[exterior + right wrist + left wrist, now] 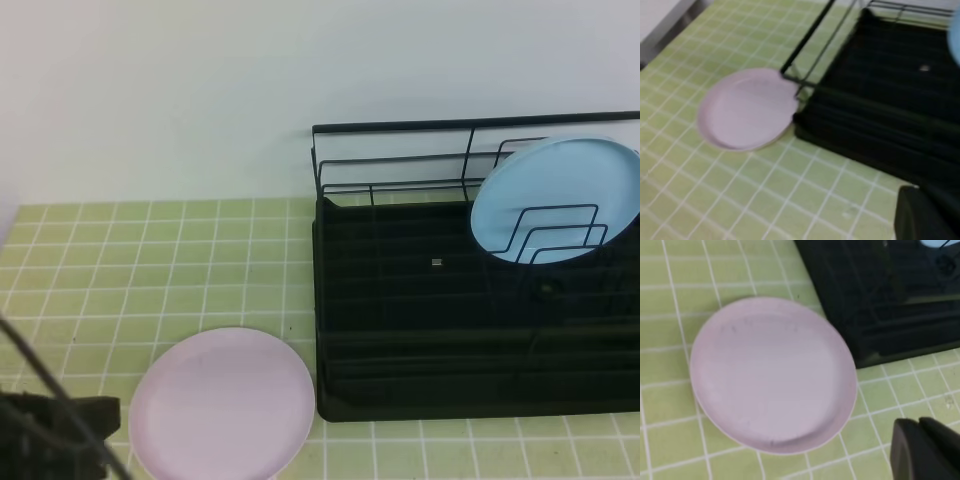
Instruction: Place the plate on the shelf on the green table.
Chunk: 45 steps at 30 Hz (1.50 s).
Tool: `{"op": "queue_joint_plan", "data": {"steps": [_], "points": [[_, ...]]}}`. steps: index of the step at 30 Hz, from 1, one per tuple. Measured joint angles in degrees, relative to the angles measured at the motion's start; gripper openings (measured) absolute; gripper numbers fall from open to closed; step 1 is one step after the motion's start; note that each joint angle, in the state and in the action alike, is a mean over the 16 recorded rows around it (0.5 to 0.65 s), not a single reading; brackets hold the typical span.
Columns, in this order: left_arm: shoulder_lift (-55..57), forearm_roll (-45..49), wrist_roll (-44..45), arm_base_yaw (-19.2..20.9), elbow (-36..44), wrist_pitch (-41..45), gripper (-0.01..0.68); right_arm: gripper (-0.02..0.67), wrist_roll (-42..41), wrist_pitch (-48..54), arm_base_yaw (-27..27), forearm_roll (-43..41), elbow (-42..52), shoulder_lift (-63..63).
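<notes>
Left gripper (pixel 922 450) clenched, empty, just beside pink plate (pixel 772 372); right gripper (pixel 927 215) clenched, empty too. Plate lies flat on green table (pixel 100 260), beside black dish rack (pixel 420 330). Likely light, stiff, slick; take the raised rim.

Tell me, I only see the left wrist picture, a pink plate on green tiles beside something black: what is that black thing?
Observer: It is a black dish rack with wire rails; the high view shows part of it standing on the green table.
Operator: Is anything in it?
Observer: Yes, a light blue plate stands on edge among the wire dividers at the right.
Operator: Has the pink plate been picked up?
Observer: No. The pink plate lies flat on the tiles just left of the rack, and nothing holds it.
Operator: Where is the arm?
Observer: The high view shows a dark part of the left arm at the lower left corner, beside the plate.
</notes>
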Motion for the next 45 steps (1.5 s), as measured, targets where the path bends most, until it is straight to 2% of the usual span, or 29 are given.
{"op": "queue_joint_plan", "data": {"steps": [3,14,18,30,45], "points": [[4.5,1.2,-2.3,0.0,-1.1,0.5,0.066,-0.004,-0.8,1.5,1.6,1.7,-0.2,0.4],[18.4,10.2,-13.4,0.0,-3.7,-0.3,0.324,-0.004,-2.4,4.0,4.1,3.8,-0.2,0.4],[23.9,14.7,-15.6,0.0,-5.9,-1.0,0.379,-0.003,-2.4,4.5,4.1,4.4,-0.2,0.4],[41.9,23.6,-12.5,0.0,-14.9,-0.1,0.370,-0.003,-2.2,5.6,4.1,8.1,-0.2,0.4],[55.7,23.5,-10.8,0.0,-21.7,-0.2,0.354,-0.004,-2.2,8.5,4.1,11.5,-0.2,0.4]]}}
